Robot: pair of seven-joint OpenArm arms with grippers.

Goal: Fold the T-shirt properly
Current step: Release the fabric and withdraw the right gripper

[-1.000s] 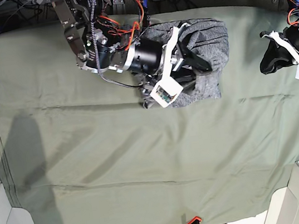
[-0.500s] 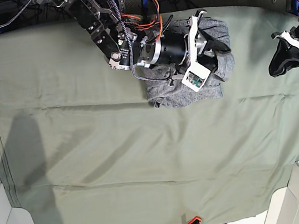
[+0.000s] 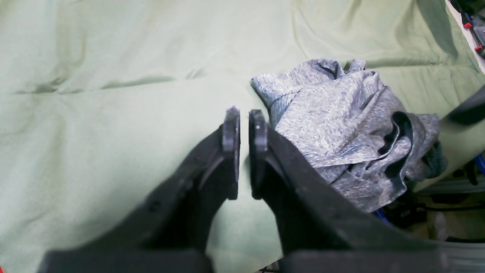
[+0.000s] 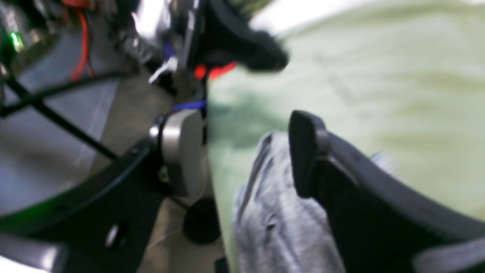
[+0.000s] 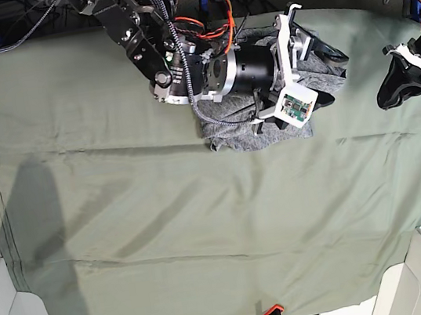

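The T-shirt [image 5: 268, 121] lies bunched at the far edge of the tabletop [image 5: 163, 212], and the released right claw [image 5: 323, 69], empty above it, might push it off, while the nearly clenched left claw [image 5: 392, 87] waits empty.

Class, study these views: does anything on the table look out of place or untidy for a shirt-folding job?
Yes. The T-shirt lies as a crumpled heap near the far edge of the green table cloth, with loose overlapping folds and dark hems sticking out, not a flat, square fold. None of it seems to droop over the edge.
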